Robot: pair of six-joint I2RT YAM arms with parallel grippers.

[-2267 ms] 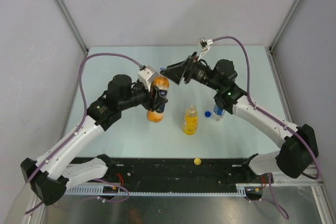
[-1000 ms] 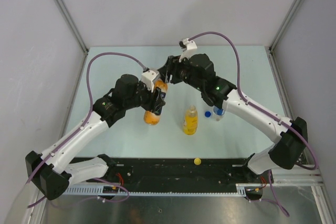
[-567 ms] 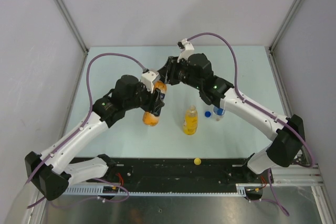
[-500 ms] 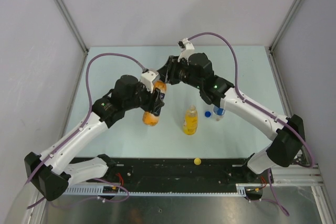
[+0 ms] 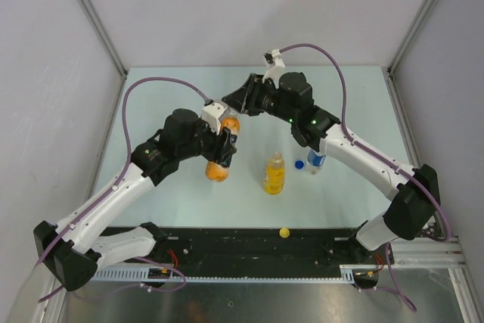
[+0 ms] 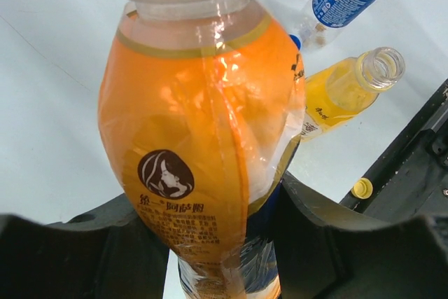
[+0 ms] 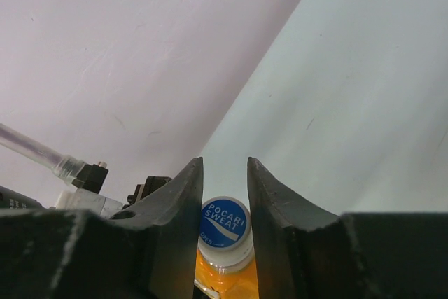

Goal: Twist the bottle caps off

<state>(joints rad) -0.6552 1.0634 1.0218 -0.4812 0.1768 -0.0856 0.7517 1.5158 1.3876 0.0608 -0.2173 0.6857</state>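
Cap lined up between right gripper jaws; I cannot tell if it is clamped.
Left gripper clenches the orange bottle mid-air, neck pointing at the right arm.

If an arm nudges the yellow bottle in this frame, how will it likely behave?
The yellow bottle stands upright with liquid up to its shoulder, so it is probably heavy for its size and steady against a light nudge. Its neck is open, so a harder knock would likely spill it. Its body looks round; once down, it may roll.
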